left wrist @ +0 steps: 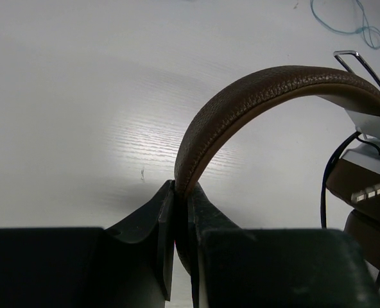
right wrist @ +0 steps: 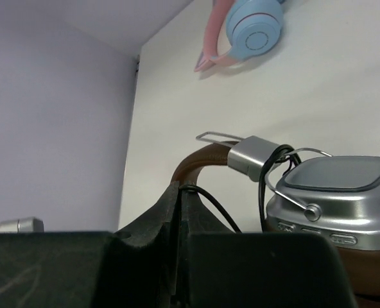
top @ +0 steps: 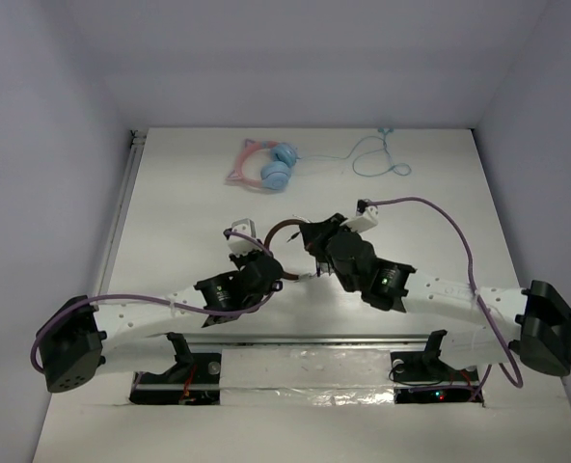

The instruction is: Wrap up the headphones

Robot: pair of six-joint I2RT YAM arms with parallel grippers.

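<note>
Top external: your left arm (top: 150,313) and right arm (top: 449,289) both reach inward and meet over the middle of the table (top: 170,193). The headphones (top: 278,230) sit between the two wrists there, and only the brown arc shows clearly. Pink cat-ear headphones (top: 266,166) lie well apart at the far side, with a pale blue cable (top: 377,154) looped beside them to the right.

Left wrist: your left gripper (left wrist: 180,191) has its fingers pressed together on the lower end of the brown headband (left wrist: 267,90). The band rises from between the tips and arches over to the right. It ends at a silver yoke, where a thin black cable (left wrist: 328,173) hangs down beside the brown pads.

Right wrist: your right gripper (right wrist: 177,192) has its fingers drawn together with almost no gap. The black cable comes out from between the tips and runs down to the right. The headband curves up just behind the tips to the silver bracket. The cable loops around that bracket above the silver ear cup (right wrist: 334,186), which sits close on the right, just beside the fingers
</note>
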